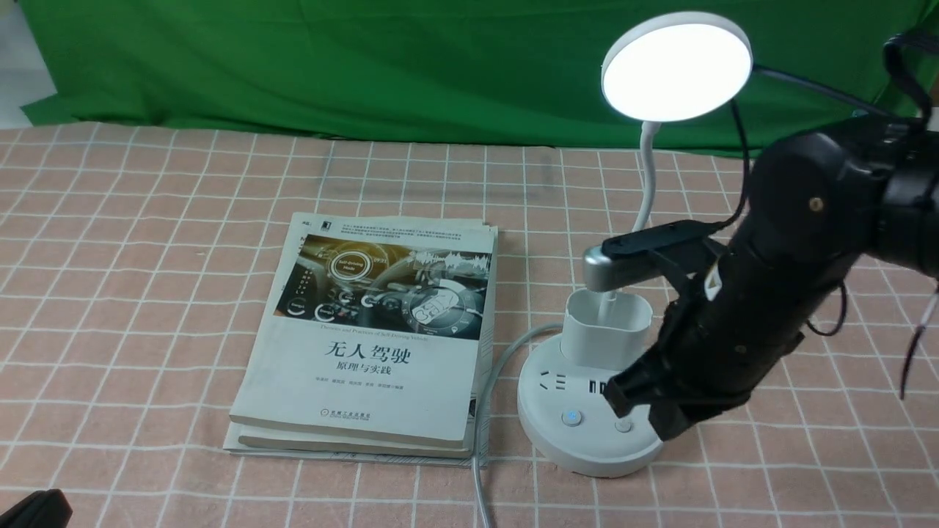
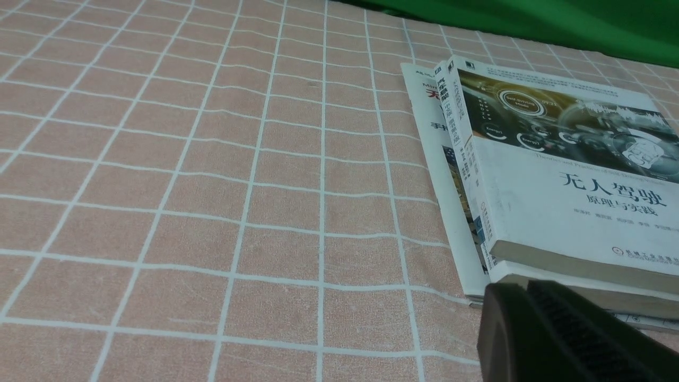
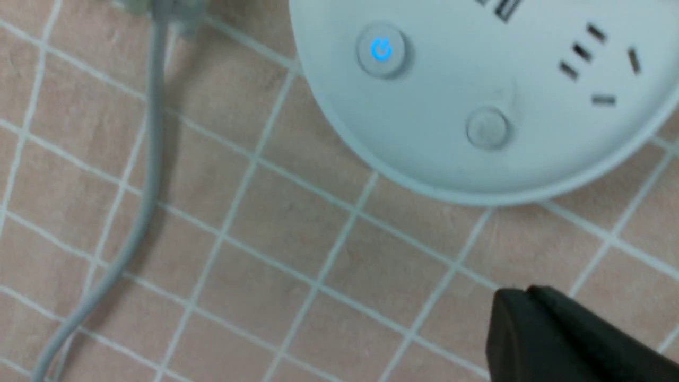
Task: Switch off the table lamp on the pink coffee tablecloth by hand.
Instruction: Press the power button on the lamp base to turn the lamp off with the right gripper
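The white table lamp stands on the pink coffee tablecloth [image 1: 147, 257] at the right, and its round disc head [image 1: 676, 66] is lit. Its round base [image 1: 557, 440] carries a button lit blue [image 1: 571, 418] and a plain button [image 1: 623, 425]. My right gripper [image 1: 645, 411], shut, hangs low over the base's right side, close to the plain button. The right wrist view shows the base [image 3: 451, 164], the blue button [image 3: 381, 50], the plain button [image 3: 487, 127] and the shut gripper [image 3: 522, 294]. My left gripper [image 2: 525, 289] is shut and empty, at the front left corner [image 1: 33, 510].
A stack of books [image 1: 367, 330] lies just left of the lamp; it also shows in the left wrist view [image 2: 557, 175]. The lamp's grey cable [image 1: 480, 440] runs between books and base toward the front edge. A green backdrop cloth [image 1: 293, 66] hangs behind.
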{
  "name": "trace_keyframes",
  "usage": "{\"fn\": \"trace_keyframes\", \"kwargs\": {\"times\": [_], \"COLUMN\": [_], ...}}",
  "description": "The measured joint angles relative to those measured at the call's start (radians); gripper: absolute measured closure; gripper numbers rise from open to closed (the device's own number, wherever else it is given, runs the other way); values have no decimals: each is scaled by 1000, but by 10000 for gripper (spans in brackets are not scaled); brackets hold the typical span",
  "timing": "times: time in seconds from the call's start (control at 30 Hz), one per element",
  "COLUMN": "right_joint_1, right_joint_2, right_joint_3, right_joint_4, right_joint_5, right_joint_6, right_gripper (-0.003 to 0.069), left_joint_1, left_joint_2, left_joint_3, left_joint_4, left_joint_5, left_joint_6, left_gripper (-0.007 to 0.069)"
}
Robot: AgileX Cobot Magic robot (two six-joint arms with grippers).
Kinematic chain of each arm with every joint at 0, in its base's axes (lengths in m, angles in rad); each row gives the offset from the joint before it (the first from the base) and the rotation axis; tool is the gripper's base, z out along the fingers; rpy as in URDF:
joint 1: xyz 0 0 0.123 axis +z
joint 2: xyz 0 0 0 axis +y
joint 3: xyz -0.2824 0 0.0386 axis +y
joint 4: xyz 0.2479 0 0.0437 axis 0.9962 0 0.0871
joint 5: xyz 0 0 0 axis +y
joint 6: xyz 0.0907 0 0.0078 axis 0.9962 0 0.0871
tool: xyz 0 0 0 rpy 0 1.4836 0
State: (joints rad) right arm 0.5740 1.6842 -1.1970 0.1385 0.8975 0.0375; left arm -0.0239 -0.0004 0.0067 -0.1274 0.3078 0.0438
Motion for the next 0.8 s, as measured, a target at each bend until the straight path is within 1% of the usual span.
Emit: {"fn": "trace_keyframes", "kwargs": {"times": [0.2, 0.47, 0.8], "right_joint_1": [4, 4, 4], "right_joint_2": [95, 133, 177], "right_joint_3": [-46, -46, -50], "right_joint_4": [-2, -4, -7], "right_joint_5": [-65, -121, -125], "right_joint_6": [1, 4, 5], "right_gripper": [617, 617, 617], "left_joint_1": [0, 0, 0], "left_joint_2": [0, 0, 0], "left_joint_3": [0, 0, 0], "left_joint_4": [0, 0, 0], "left_joint_5": [0, 0, 0], "left_joint_6": [0, 0, 0], "left_gripper": [618, 618, 618]}}
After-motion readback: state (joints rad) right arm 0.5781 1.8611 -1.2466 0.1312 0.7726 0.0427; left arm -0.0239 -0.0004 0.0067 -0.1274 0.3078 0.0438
